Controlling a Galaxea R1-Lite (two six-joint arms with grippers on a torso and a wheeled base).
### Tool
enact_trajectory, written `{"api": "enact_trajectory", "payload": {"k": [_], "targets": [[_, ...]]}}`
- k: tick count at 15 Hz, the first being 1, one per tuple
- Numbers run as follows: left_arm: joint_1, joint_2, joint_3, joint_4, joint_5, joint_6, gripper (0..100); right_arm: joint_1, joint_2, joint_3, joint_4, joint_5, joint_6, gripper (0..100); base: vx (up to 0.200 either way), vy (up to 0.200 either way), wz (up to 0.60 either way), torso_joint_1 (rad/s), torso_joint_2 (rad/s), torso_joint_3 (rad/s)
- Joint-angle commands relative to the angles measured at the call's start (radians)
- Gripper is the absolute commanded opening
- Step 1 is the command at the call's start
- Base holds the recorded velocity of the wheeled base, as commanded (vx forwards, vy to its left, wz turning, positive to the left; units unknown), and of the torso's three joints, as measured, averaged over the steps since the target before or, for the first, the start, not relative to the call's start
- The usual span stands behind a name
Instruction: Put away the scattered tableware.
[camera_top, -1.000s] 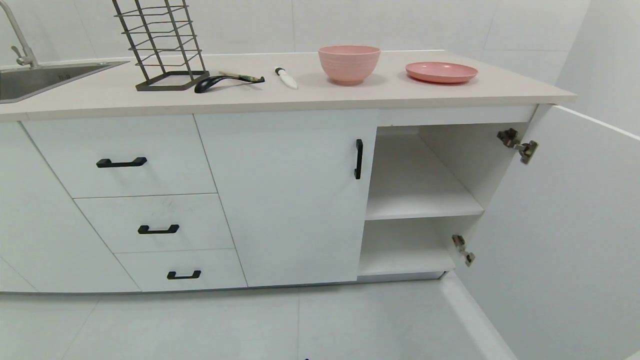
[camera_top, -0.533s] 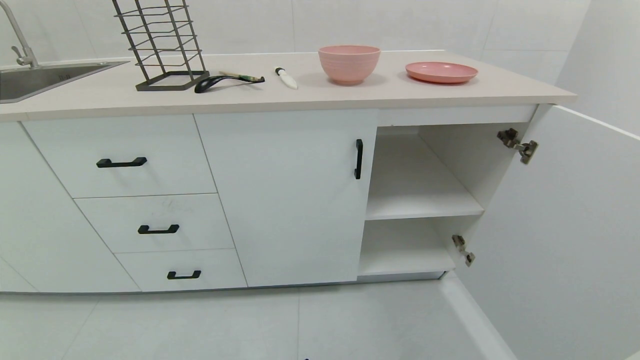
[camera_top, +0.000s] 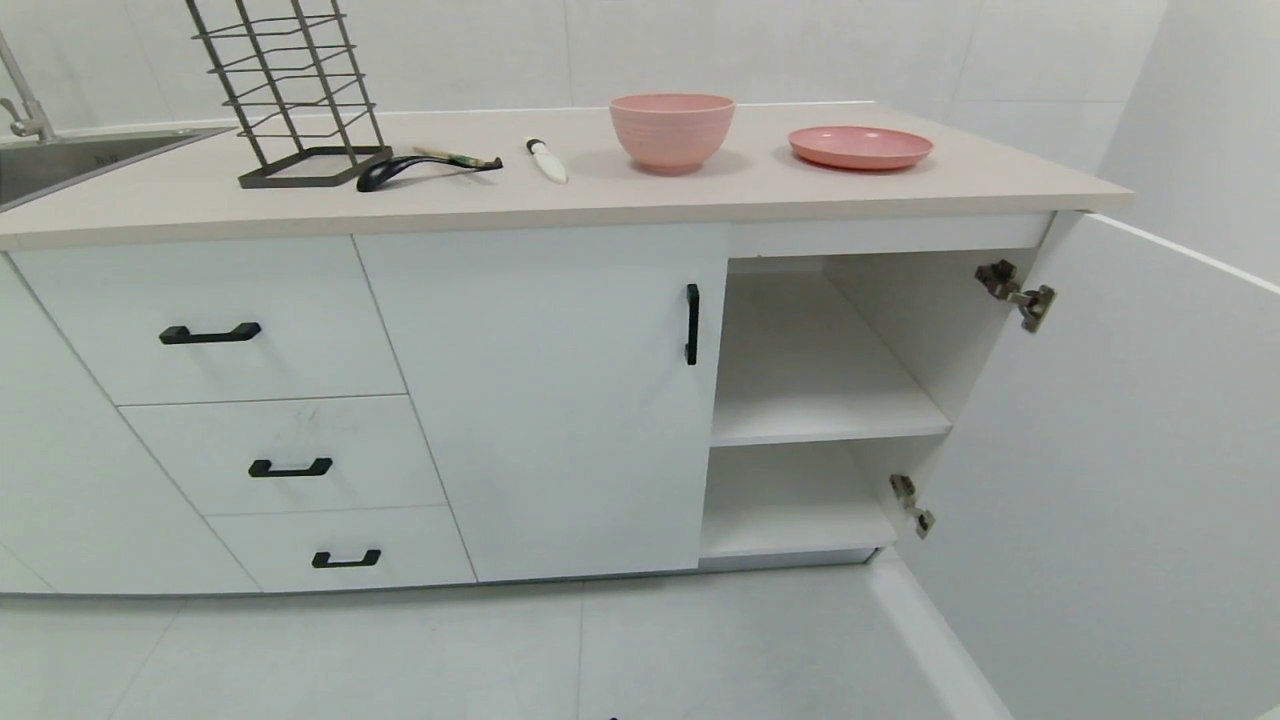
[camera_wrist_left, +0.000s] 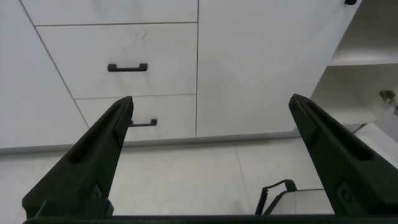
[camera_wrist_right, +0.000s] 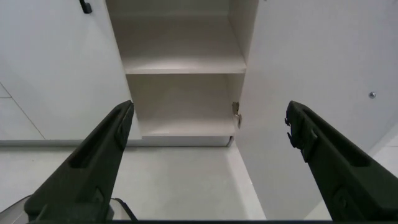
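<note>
The left gripper (camera_wrist_left: 211, 102) and right gripper (camera_wrist_right: 209, 106) hang low before the cabinet (camera_top: 540, 400), jaws wide apart, holding nothing; to approach well, I judge, lift an arm above the counter (camera_top: 700, 195) edge before reaching. The open door (camera_top: 1120, 450) crowds the right side, shelves (camera_top: 820, 410) behind it; farther off, bowl (camera_top: 672, 130), plate (camera_top: 860, 147), ladle (camera_top: 420, 168) and white utensil (camera_top: 546, 160) lie on the counter beside the rack (camera_top: 290, 90).
</note>
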Motion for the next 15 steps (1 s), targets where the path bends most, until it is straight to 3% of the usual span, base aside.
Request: {"api": "enact_trajectory", "payload": {"k": [1, 9, 15], "targets": [[0.000, 0.006, 0.000, 0.002, 0.001, -0.002, 100, -0.001, -0.001, 0.000, -0.001, 0.001, -0.001, 100, 0.000, 0.000, -0.60, -0.002, 0.00, 0.007], [0.000, 0.006, 0.000, 0.000, 0.001, -0.003, 100, 0.001, -0.001, 0.000, -0.001, 0.001, -0.001, 100, 0.000, 0.000, -0.07, 0.001, 0.00, 0.000], [0.000, 0.006, 0.000, 0.000, 0.001, -0.006, 100, -0.001, -0.001, 0.000, -0.001, 0.001, -0.001, 100, 0.200, 0.000, 0.00, 0.001, 0.00, 0.002]]}}
